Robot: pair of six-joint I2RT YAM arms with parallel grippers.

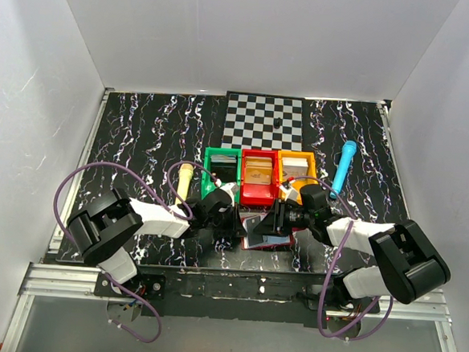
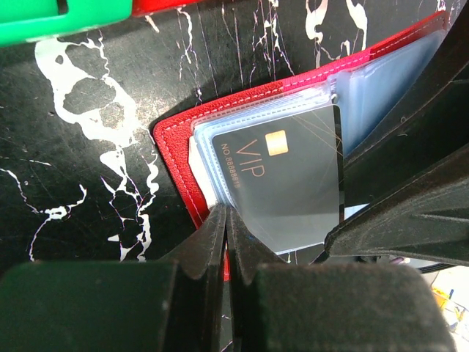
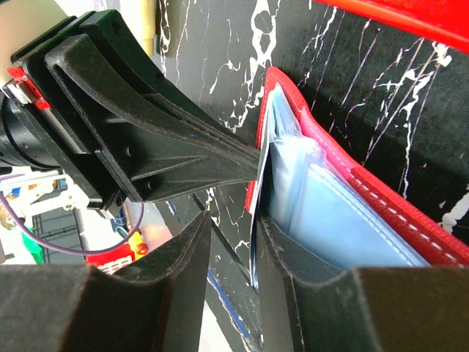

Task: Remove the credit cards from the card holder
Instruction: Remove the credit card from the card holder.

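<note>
The card holder (image 1: pixel 266 236) lies open at lower centre of the top view. Your left jaws pinch its red border; your right jaws stand part-open astride the VIP card (image 2: pixel 286 183).

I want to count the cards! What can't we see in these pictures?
Top view: card holder mostly hidden under left pincer and right pincer.
Left wrist view: VIP card number too small; sleeves hide any cards beneath.
Right wrist view: card edge only, face unseen.

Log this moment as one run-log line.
left gripper: shut on holder edge | right gripper: open, straddling card edge | card: not yet clear of holder
</note>
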